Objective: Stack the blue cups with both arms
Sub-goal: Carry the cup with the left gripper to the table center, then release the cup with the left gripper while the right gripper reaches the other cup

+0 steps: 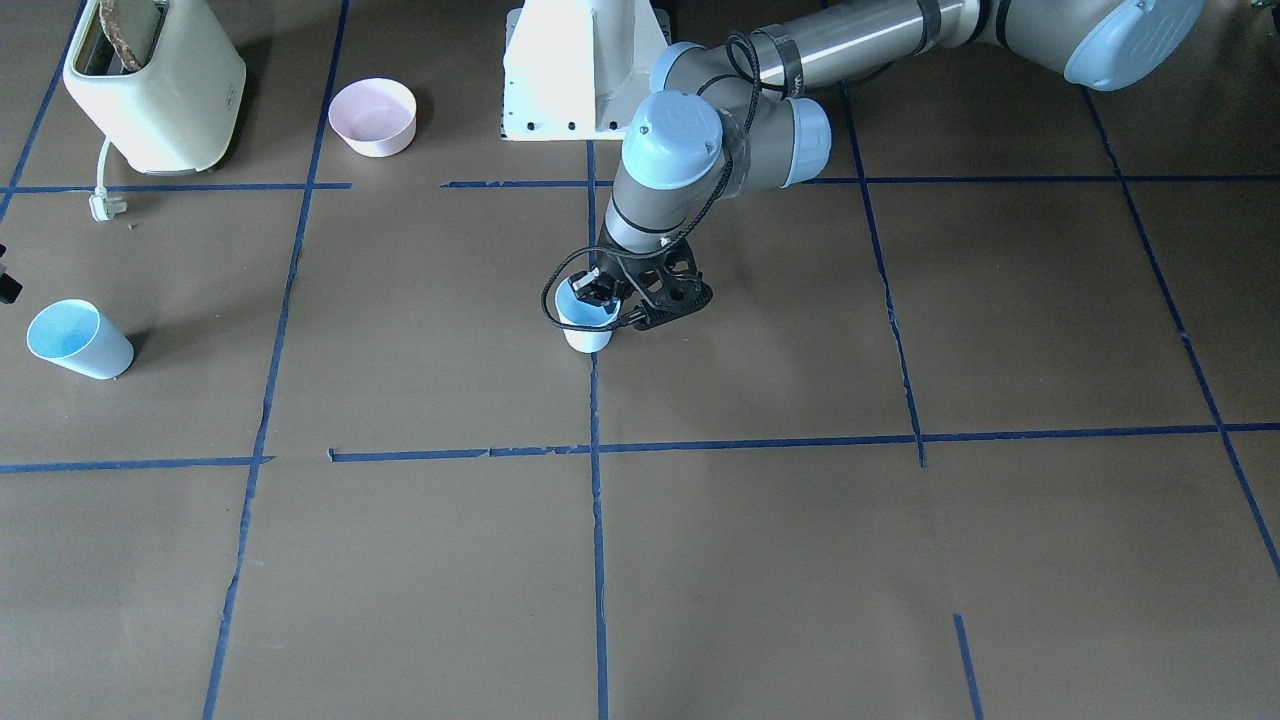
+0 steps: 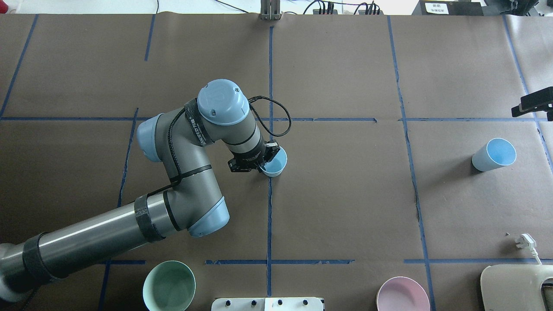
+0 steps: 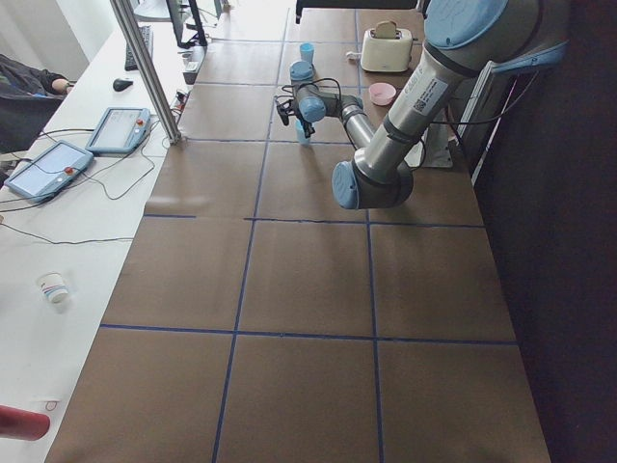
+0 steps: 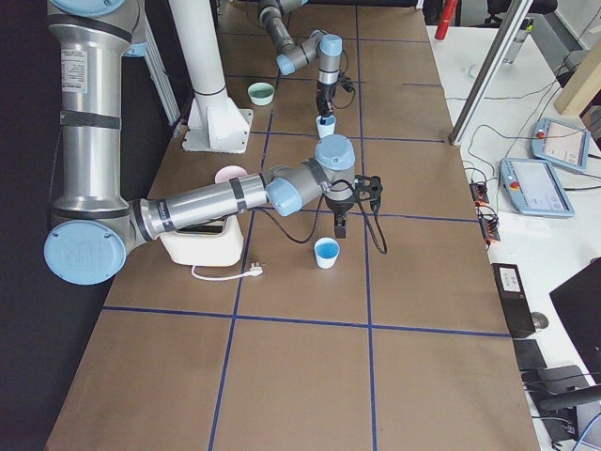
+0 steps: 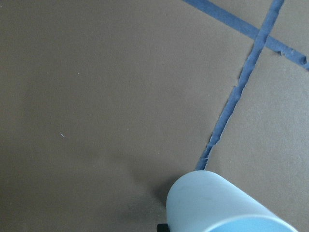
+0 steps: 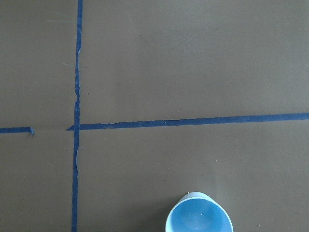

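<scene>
One blue cup (image 1: 587, 336) stands upright near the table's middle on a blue tape line; it also shows in the overhead view (image 2: 277, 166) and the left wrist view (image 5: 217, 203). My left gripper (image 1: 597, 293) comes down from above and is shut on its rim, one finger inside. The second blue cup (image 1: 78, 340) stands upright far out on my right side (image 2: 494, 154), free of any grip. My right gripper (image 2: 532, 104) shows only partly at the frame edge, hovering beyond that cup (image 6: 199, 218); it is open.
A cream toaster (image 1: 155, 85) with a loose plug (image 1: 103, 205) and a pink bowl (image 1: 373, 116) sit near the robot's base on my right. A mint-green bowl (image 2: 169, 286) sits on my left. The white pedestal (image 1: 585, 70) stands between them.
</scene>
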`<state>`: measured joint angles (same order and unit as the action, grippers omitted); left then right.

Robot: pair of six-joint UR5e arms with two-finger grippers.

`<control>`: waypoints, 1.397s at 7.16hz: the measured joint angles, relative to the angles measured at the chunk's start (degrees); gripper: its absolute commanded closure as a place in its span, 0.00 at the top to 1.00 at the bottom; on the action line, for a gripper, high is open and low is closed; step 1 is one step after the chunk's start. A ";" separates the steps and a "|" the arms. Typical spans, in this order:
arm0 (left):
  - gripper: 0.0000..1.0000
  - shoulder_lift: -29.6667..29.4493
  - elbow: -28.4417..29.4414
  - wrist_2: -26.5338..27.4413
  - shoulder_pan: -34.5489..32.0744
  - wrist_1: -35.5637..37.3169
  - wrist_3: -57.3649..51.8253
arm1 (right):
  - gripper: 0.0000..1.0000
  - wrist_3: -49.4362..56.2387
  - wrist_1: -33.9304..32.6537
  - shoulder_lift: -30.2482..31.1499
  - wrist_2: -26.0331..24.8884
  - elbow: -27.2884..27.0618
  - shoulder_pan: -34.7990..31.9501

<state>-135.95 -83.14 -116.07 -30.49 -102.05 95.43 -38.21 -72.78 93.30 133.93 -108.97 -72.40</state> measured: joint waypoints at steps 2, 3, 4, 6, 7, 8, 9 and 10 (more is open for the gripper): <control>1.00 1.08 -1.20 0.05 -0.15 0.22 -0.15 | 1.00 -0.11 0.18 0.12 -0.06 0.21 0.05; 1.00 1.99 -3.69 -0.10 -0.43 0.80 -0.20 | 1.00 0.05 0.25 0.20 -0.03 0.64 0.09; 1.00 2.85 -7.52 -1.39 -1.51 3.10 -0.34 | 1.00 0.20 0.34 0.37 0.01 1.34 0.28; 1.00 4.82 -16.15 -5.66 -5.56 8.70 -1.47 | 1.00 0.24 0.44 1.83 -2.45 2.25 2.62; 1.00 6.51 -19.27 -6.49 -7.06 9.66 -1.82 | 1.00 0.05 0.84 3.12 -5.29 2.80 5.09; 1.00 7.52 -20.65 -6.75 -7.91 9.97 -2.01 | 1.00 -0.15 2.45 4.44 -7.24 4.08 6.77; 1.00 7.97 -21.13 -6.79 -8.28 10.07 -2.12 | 0.99 -0.23 5.40 5.57 -8.00 6.47 7.50; 1.00 8.15 -21.29 -6.80 -8.45 10.10 -2.16 | 0.99 -0.44 8.45 5.89 -8.23 9.50 7.78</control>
<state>-127.80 -104.43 -122.87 -38.94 -91.95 93.27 -38.65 -64.33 99.19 125.70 -99.47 -64.62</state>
